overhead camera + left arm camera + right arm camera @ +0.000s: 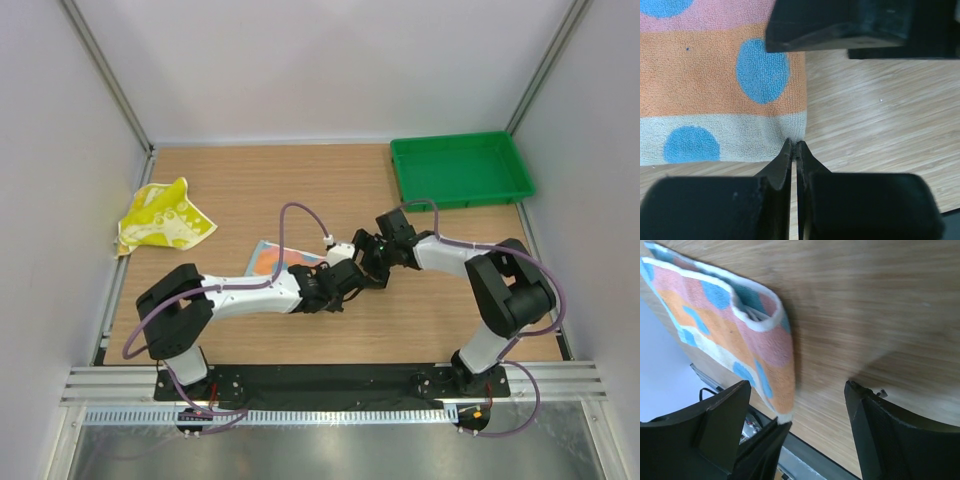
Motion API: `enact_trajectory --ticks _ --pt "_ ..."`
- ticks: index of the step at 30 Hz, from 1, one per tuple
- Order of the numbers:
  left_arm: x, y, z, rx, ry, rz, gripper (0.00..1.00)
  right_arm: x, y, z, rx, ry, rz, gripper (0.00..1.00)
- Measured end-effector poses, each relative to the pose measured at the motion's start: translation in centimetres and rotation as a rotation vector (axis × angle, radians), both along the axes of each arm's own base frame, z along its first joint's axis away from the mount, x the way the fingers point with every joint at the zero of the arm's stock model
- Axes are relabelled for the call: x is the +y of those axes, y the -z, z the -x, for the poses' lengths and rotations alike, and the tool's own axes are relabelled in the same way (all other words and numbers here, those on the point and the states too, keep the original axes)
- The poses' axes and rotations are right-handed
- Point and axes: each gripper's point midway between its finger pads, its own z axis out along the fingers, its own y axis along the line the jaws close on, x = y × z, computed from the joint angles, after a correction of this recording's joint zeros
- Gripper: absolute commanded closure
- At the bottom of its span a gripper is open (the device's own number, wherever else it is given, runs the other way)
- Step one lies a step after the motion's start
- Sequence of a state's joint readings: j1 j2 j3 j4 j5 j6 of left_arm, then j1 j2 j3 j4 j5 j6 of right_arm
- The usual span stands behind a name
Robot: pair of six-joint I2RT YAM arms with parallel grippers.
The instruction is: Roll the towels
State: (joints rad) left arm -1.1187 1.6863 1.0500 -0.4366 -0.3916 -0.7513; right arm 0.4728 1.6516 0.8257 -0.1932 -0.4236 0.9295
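Note:
A towel (265, 258) with orange, pink and pale bands and blue dots lies at mid-table, mostly hidden under the arms. In the right wrist view this towel (740, 335) is doubled over, its near corner lifted. My left gripper (794, 145) is shut on that pale corner of the towel (715, 85). My right gripper (797, 385) hangs open just beside it, nothing between its fingers; the left gripper's fingers (765, 440) show below the corner. From above, the left gripper (345, 278) and the right gripper (372, 262) nearly meet. A yellow towel (163, 217) lies crumpled at the far left.
A green tray (460, 170) sits at the back right corner. White walls close in the wooden table (300, 190) on three sides, and a metal rail runs along the near edge.

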Motion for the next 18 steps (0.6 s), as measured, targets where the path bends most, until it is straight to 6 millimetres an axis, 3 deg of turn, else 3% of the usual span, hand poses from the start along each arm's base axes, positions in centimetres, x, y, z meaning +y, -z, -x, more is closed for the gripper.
enact_trajectory --ticks 5,8,12,17,18 --pt "-0.1 -0.6 0.0 -0.006 0.001 0.017 1.00 2.3 0.0 -1.3 -0.018 -0.031 -0.050 0.26" --pt "-0.1 -1.1 0.0 -0.011 0.001 0.028 1.00 3.0 0.3 -2.0 -0.025 -0.037 -0.058 0.39" --pt "0.0 -1.6 0.0 -0.016 -0.004 0.042 1.00 3.0 0.9 -2.6 -0.026 -0.041 -0.034 0.67" --pt "0.3 -1.5 0.0 -0.014 -0.010 0.042 1.00 2.7 1.4 -3.0 -0.015 -0.043 0.005 0.84" --pt "0.4 -1.4 0.0 -0.013 -0.012 0.040 1.00 2.7 1.4 -3.1 -0.014 -0.046 0.010 0.91"
